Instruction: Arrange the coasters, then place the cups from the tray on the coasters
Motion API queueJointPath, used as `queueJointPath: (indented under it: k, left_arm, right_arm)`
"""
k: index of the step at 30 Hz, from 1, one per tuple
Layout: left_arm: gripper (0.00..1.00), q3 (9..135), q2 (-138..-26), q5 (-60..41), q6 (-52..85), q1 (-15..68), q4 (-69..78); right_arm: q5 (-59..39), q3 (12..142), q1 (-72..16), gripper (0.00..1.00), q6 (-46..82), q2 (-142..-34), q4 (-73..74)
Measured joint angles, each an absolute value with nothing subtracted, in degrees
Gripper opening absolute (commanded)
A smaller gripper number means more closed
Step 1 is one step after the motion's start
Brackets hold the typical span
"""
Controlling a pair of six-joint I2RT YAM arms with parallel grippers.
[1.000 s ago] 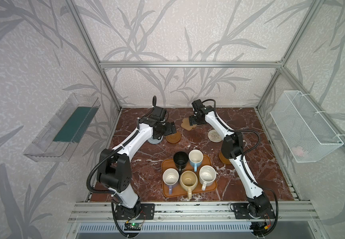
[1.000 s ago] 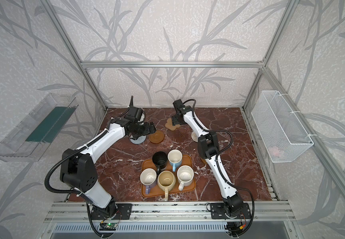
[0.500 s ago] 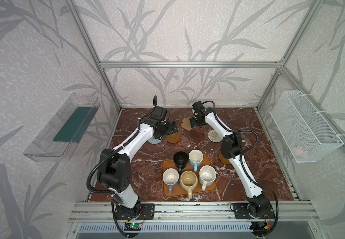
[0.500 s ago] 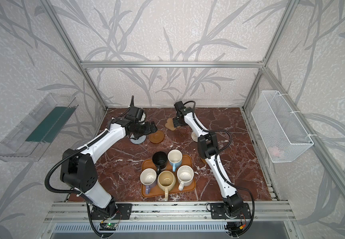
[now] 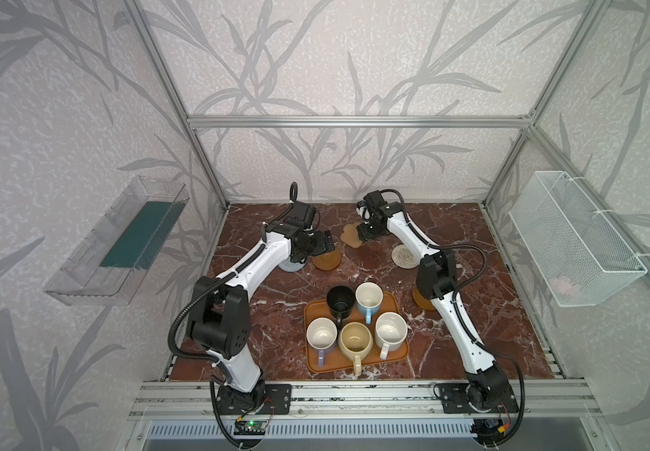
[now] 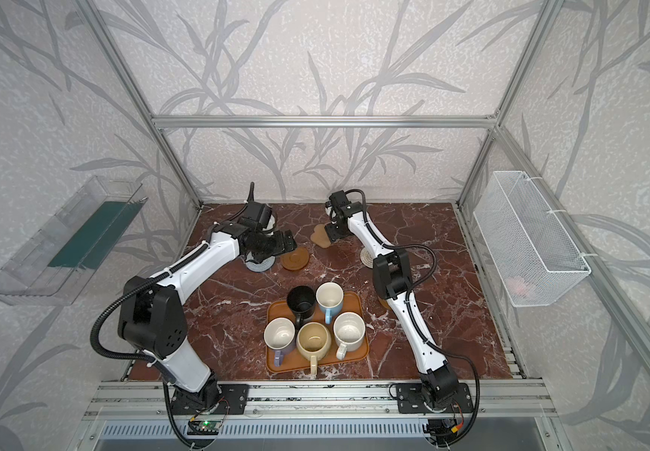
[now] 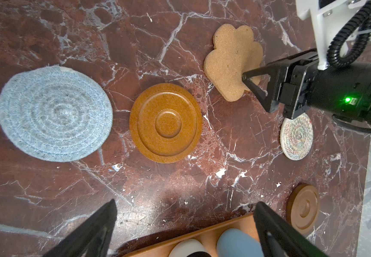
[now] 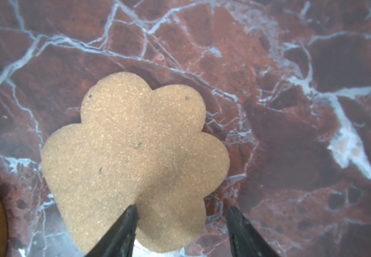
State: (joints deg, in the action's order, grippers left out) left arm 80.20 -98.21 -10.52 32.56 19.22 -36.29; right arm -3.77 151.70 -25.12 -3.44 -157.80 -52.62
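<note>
The tan flower-shaped coaster [image 8: 133, 155] lies flat on the marble at the back. My right gripper [image 8: 182, 208] is low over it, open, with one finger over a lobe and the other on the marble beside it. My left gripper [image 7: 184, 203] hangs open and empty between a brown disc coaster [image 7: 165, 123] and the tray [image 7: 202, 235]. The grey woven coaster [image 5: 290, 266], cream woven coaster [image 5: 404, 256] and a second brown disc [image 5: 423, 300] also lie on the table. The black cup [image 5: 340, 300], light blue cup [image 5: 369, 298], lavender cup [image 5: 321, 336], tan-yellow cup [image 5: 355, 339] and speckled white cup [image 5: 390, 332] stand on the tray.
A clear plastic bin [image 5: 120, 242] hangs on the left wall and a white wire basket [image 5: 573, 238] on the right wall. Aluminium frame posts stand at the table's corners. The right arm's elbow [image 5: 434, 273] hangs over the second brown disc's edge.
The right gripper's jaws have narrowed around the flower coaster's lobe. The left arm and the cups have stayed put.
</note>
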Motion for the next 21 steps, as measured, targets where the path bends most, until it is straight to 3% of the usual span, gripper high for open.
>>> queueJointPath:
  k: [21]
  left_arm:
    - [0.98,80.23,-97.78,-10.13,31.57,19.55,-37.01]
  right_arm:
    - [-7.84,135.63,-25.26,0.61,-23.44,-147.81,-55.79]
